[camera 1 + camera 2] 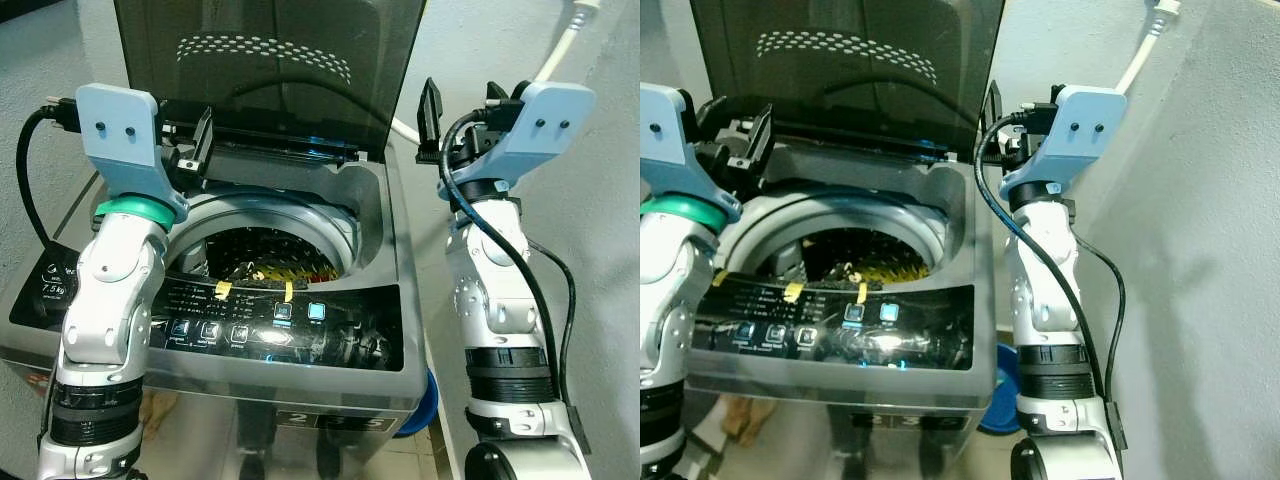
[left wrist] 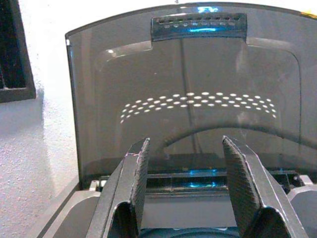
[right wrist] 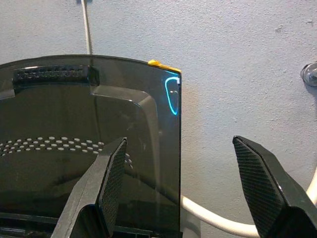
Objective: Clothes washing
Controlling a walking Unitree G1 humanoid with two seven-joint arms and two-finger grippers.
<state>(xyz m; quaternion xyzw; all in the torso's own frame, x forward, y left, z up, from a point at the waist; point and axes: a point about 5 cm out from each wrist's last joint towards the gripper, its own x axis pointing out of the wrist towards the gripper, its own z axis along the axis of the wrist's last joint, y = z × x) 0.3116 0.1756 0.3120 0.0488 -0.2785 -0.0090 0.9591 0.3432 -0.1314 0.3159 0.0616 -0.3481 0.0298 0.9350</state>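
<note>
Grey top-load washing machine (image 1: 380, 290): smoked lid (image 1: 270, 60) up, dark clothes (image 1: 270, 262) in drum. Left end effector (image 2: 190, 188) at 10 o'clock, right end effector (image 3: 190, 183) at 2 o'clock, both wide open, empty. Lid-closing, start left.

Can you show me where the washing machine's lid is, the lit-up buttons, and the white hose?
lid (image 1: 270, 60), left eye view, middle of the raised dark panel.
lit-up buttons (image 1: 316, 311), left eye view, rightmost glowing square.
white hose (image 3: 218, 224), right wrist view, curved stretch beside the lid.

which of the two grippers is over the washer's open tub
The left gripper: it hangs above the washer tub's back rim, while the right gripper sits beyond the washer's side.
</note>
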